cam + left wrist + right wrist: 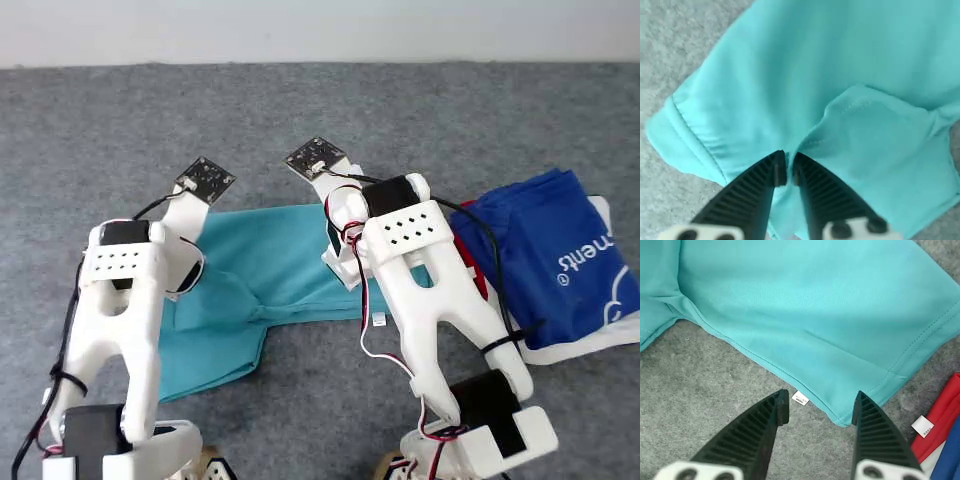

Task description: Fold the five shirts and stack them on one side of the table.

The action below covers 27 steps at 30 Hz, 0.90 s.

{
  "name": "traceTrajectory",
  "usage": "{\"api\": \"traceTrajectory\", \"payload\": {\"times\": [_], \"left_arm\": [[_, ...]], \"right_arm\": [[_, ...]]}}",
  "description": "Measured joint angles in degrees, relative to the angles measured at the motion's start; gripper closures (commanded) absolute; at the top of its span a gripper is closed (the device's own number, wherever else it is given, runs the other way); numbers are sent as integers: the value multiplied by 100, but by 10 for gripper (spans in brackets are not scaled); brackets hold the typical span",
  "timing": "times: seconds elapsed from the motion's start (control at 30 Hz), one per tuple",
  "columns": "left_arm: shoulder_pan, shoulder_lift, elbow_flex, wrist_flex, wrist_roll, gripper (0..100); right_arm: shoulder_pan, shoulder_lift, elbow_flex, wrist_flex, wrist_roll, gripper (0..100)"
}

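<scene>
A teal shirt (270, 260) lies partly folded in the middle of the grey table, with a sleeve flap (210, 355) spread toward the front left. My left gripper (789, 167) is shut on a raised fold of the teal shirt (840, 75) near the sleeve (680, 130). My right gripper (821, 407) hangs open just above the shirt's hem corner (840, 417), beside a small white tag (800, 400). On the right, a blue shirt (550, 250) tops a pile that includes a red shirt (470, 262) and a white one (600, 338).
The grey felt table (300, 110) is bare at the back and along the front middle. The left arm (125, 270) stands over the shirt's left part and the right arm (430, 270) between the teal shirt and the pile. The red shirt's edge (945, 415) lies close to the right gripper.
</scene>
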Motion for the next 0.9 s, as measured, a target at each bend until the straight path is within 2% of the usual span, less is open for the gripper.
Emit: {"api": "traceTrajectory", "payload": {"times": [0.23, 0.43, 0.73, 0.9], "left_arm": [[0, 0, 0, -615, -9, 871], [0, 0, 26, -703, -18, 870], [18, 0, -290, 607, -26, 870], [-53, 0, -668, 756, -26, 870]], "right_arm": [[0, 0, 0, 0, 0, 790], [0, 0, 0, 18, 0, 790], [0, 0, 0, 105, 0, 790], [0, 0, 0, 105, 0, 790]]}}
